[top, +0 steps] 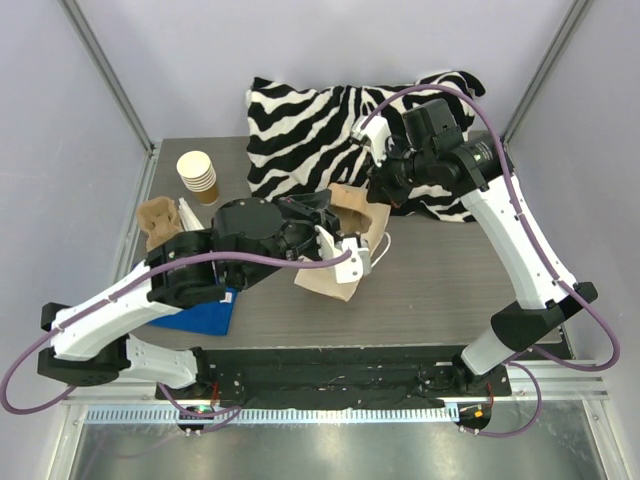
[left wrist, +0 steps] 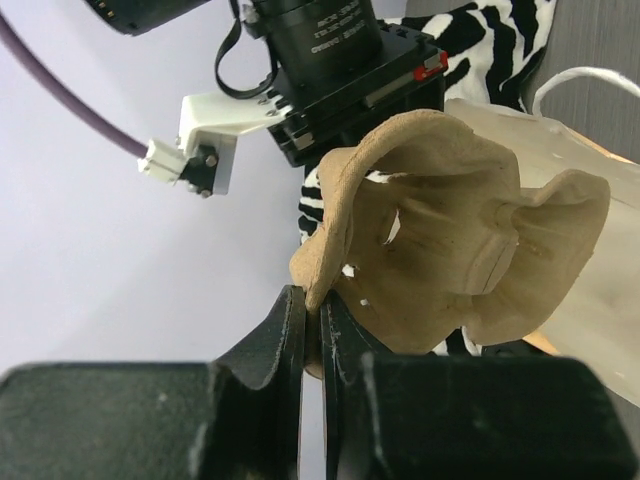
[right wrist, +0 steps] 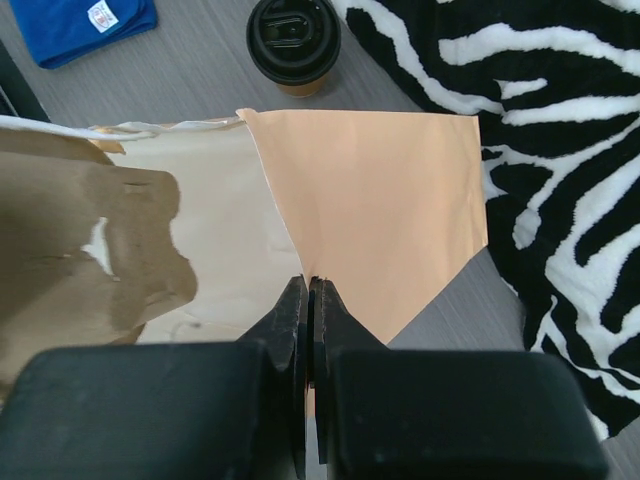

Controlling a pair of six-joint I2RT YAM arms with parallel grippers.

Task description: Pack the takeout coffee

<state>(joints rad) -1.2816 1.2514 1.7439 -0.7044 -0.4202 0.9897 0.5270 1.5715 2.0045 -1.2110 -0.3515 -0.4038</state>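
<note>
The takeout coffee (right wrist: 293, 40), a brown paper cup with a black lid, stands upright on the table beyond the bag in the right wrist view; the left arm hides it in the top view. My left gripper (left wrist: 312, 300) is shut on the rim of a brown pulp cup carrier (left wrist: 450, 240) and holds it over the mouth of the brown paper bag (top: 335, 280). My right gripper (right wrist: 310, 285) is shut on the bag's upper edge (right wrist: 380, 190) and holds it up. The carrier also shows at the left of the right wrist view (right wrist: 80, 250).
A zebra-striped cloth (top: 320, 120) lies at the back. A stack of lidless paper cups (top: 198, 175) and another pulp carrier (top: 160, 220) stand at the back left. A blue cloth (top: 205, 315) lies under the left arm.
</note>
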